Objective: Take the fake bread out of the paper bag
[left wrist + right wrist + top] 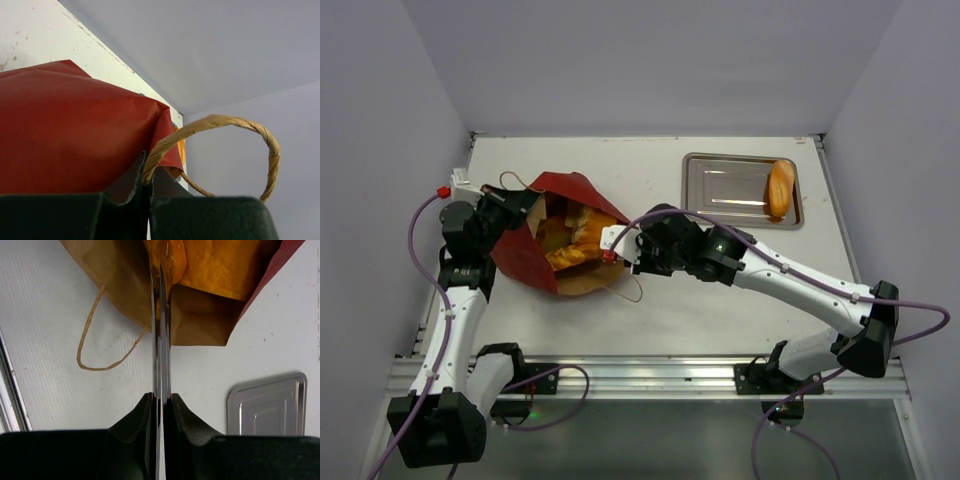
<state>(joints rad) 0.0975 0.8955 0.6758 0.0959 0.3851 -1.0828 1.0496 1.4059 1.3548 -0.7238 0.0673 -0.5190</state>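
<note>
The dark red paper bag [528,262] lies on its side at the left, its brown mouth open toward the right. Orange fake bread [575,240] shows inside it. My left gripper [515,205] is shut on the bag's upper rim by a looped handle [225,122]; the red paper [65,135] fills the left part of the left wrist view. My right gripper [625,247] is at the bag mouth, shut on a thin shiny metal tool [161,340]. The tool's closed tips reach the bread [220,265] inside the brown lining [200,320]. Another bread [780,188] lies on the tray.
The flat silver tray [725,185] sits at the back right, and its corner shows in the right wrist view [267,405]. The bag's second handle [90,340] lies loose on the table in front of the mouth. Grey walls close in the table on three sides.
</note>
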